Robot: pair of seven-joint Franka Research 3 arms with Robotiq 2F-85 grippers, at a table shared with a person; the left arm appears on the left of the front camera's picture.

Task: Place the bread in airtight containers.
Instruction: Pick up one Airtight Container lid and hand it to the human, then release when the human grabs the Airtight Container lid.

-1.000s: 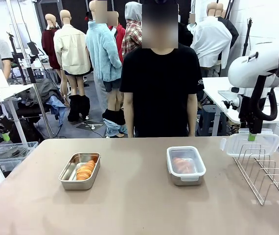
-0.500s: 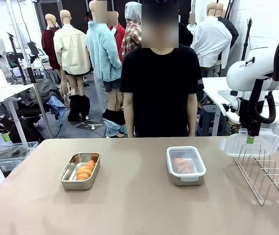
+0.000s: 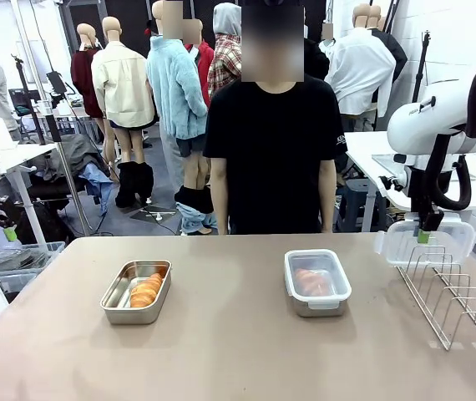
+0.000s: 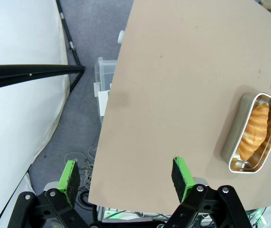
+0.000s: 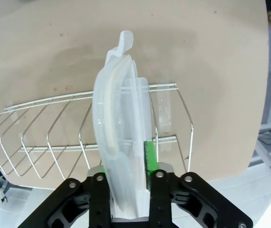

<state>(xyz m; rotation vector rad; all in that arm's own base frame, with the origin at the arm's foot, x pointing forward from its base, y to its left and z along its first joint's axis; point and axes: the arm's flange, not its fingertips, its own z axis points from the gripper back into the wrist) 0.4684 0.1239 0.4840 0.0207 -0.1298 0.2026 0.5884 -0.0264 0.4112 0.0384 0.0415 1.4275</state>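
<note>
The right pincer point(image 5: 126, 183) is closed on a clear lid point(image 5: 119, 142) standing in the wire rack point(image 5: 54, 137). The left pincer point(image 4: 126, 178) is wide, empty. One roll point(image 3: 145, 291) lies in the open pan point(image 3: 118, 305).

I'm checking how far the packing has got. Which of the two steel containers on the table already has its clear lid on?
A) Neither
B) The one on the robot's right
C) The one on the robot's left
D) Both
B: the right container has a clear lid over its bread, while the left container lies open with its croissant bare; the right hand is closed on the spare lid at the wire rack.
</note>
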